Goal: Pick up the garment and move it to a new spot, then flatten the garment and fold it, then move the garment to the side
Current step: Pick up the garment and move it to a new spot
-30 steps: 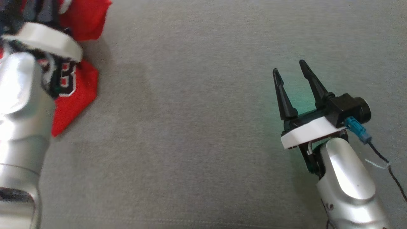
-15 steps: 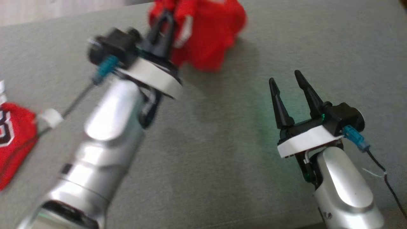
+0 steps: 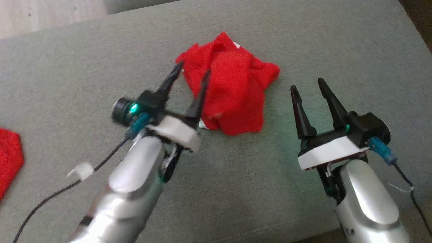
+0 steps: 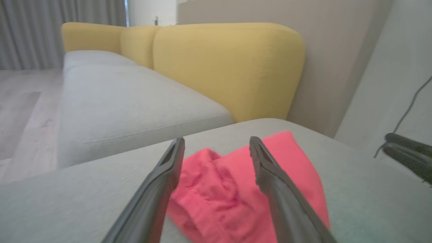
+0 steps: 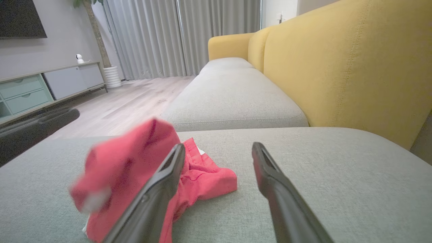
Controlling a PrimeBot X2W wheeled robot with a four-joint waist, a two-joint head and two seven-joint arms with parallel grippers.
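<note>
Shows crumpled red garment (image 3: 233,91) on grey sofa cushion (image 3: 84,67).
Has left tool (image 3: 193,66) open, empty, at its left edge; right tool (image 3: 306,84) open, apart, right.

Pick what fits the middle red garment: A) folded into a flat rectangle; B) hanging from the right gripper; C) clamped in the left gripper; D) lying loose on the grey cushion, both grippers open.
D: the red garment lies bunched on the grey cushion, left gripper and right gripper both spread open.

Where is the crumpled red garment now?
Head view: the red garment lies crumpled on the grey cushion, ahead of the open left gripper, left of the right gripper.
</note>
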